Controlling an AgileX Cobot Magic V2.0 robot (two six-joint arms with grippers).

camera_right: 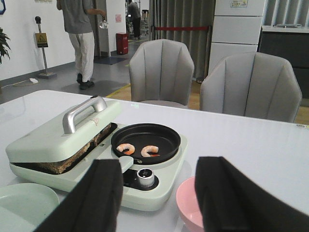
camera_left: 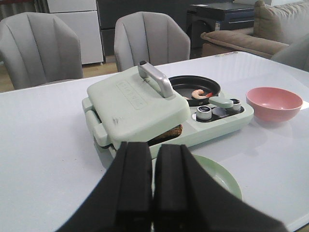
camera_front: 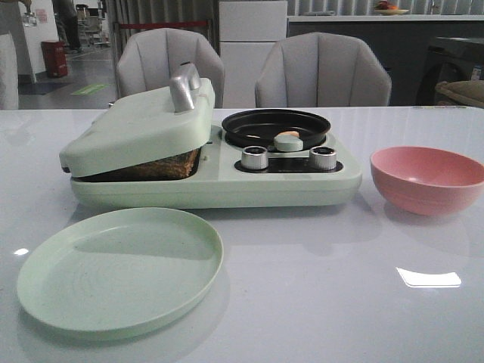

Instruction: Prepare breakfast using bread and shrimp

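Note:
A pale green breakfast maker (camera_front: pixel 227 185) stands mid-table. Its lid (camera_front: pixel 136 128), with a silver handle (camera_front: pixel 184 87), rests tilted on brown-crusted bread (camera_front: pixel 162 166), of which only the edge shows; the bread also shows in the right wrist view (camera_right: pixel 60 165). Two orange-pink shrimp (camera_right: pixel 127 149) (camera_right: pixel 150 151) lie in the black pan (camera_front: pixel 276 125) on the maker's right side. My left gripper (camera_left: pixel 153 150) is shut and empty, held back from the maker above the green plate. My right gripper (camera_right: pixel 159 166) is open and empty, in front of the maker's knobs. Neither gripper shows in the front view.
A pale green round plate (camera_front: pixel 121 272) lies in front of the maker at the left. A pink bowl (camera_front: pixel 427 178) stands to the maker's right. Two silver knobs (camera_front: pixel 255 157) (camera_front: pixel 323 157) and the pan's green handle (camera_front: pixel 288 142) face forward. Two grey chairs stand behind the table.

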